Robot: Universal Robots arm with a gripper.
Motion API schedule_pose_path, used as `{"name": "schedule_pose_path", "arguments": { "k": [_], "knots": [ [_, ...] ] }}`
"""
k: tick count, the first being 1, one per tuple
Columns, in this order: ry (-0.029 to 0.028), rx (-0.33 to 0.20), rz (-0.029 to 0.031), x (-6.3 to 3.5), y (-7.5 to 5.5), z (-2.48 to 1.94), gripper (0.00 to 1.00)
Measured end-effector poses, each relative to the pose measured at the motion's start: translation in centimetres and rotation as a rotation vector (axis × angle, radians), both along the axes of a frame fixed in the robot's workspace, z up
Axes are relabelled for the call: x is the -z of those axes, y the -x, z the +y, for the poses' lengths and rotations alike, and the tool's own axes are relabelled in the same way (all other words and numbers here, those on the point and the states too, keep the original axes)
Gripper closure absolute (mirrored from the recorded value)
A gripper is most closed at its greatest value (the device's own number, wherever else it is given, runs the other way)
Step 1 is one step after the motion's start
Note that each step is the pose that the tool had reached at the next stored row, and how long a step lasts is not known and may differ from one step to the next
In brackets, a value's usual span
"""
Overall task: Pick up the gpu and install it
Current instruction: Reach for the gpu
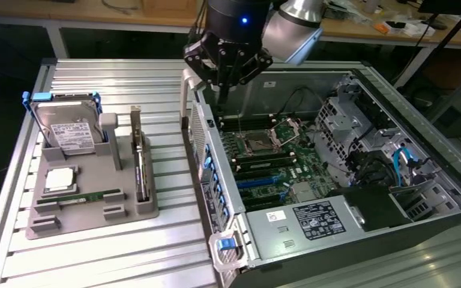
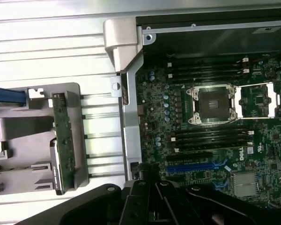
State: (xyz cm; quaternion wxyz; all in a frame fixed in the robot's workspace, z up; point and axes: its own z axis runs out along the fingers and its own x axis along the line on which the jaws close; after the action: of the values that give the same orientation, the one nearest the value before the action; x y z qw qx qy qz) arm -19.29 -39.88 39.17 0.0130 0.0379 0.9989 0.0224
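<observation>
Presently: gpu untouched, standing on edge in grey holder on table, beside hard drive. Gripper clenched, empty, hovering over open computer case, well apart from gpu. Pickup, install: both outstanding

The gpu is stood in the holder on the table. The case is set at the exterior view's right.

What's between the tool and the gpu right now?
In the exterior view, the computer case's side wall and a strip of bare slatted table lie between the tool and the gpu.
</observation>
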Motion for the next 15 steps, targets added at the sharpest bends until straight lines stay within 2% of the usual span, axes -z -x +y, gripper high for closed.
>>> {"name": "schedule_pose_path", "arguments": {
  "k": [4, 15],
  "knots": [
    [-0.0006, 0.0, 0.0001, 0.03, 2.1, 0.0, 0.89],
    [-0.0021, 0.0, 0.0001, 0.1, 6.4, 0.0, 0.89]
  ]
}}
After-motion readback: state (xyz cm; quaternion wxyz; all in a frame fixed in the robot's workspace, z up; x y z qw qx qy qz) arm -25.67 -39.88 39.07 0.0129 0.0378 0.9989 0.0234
